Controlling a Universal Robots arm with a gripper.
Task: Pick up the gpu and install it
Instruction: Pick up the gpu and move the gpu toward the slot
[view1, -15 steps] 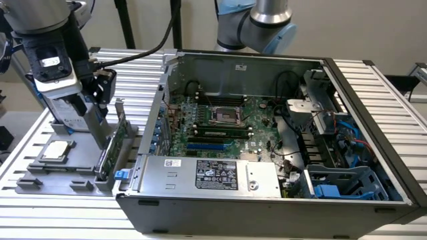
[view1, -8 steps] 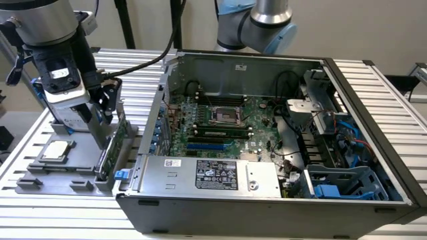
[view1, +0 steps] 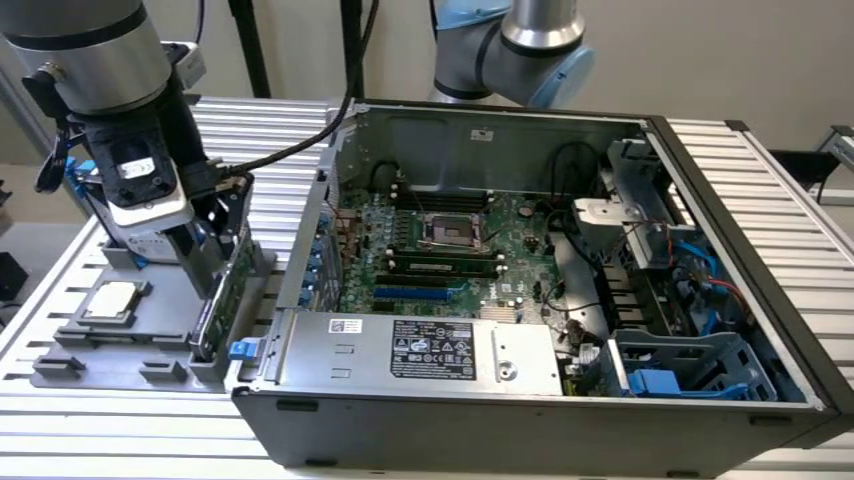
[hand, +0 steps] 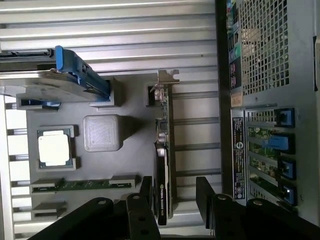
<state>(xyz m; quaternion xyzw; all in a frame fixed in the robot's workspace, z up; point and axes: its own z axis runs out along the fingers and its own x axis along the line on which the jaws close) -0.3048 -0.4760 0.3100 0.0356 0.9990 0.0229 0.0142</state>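
My gripper (hand: 175, 199) stands wide, its two black fingers (hand: 204, 195) spread on either side of the gpu (hand: 163, 150) and not clamped on it. The card stands on its long edge in a slot of the grey parts tray (hand: 135, 165), thin and dark, with its silver bracket at the end away from me. One of my fingers is just beside the card's face; I cannot tell whether it touches. The other is apart from it, with the slatted metal table top showing between. On the same tray lie the square CPU chip (hand: 54, 150), a memory stick (hand: 82, 184) and the hard drive with blue rails (hand: 45, 82). In the exterior view I hang low over the tray, just beside the open computer case (view1: 534, 420), on the exterior view's left
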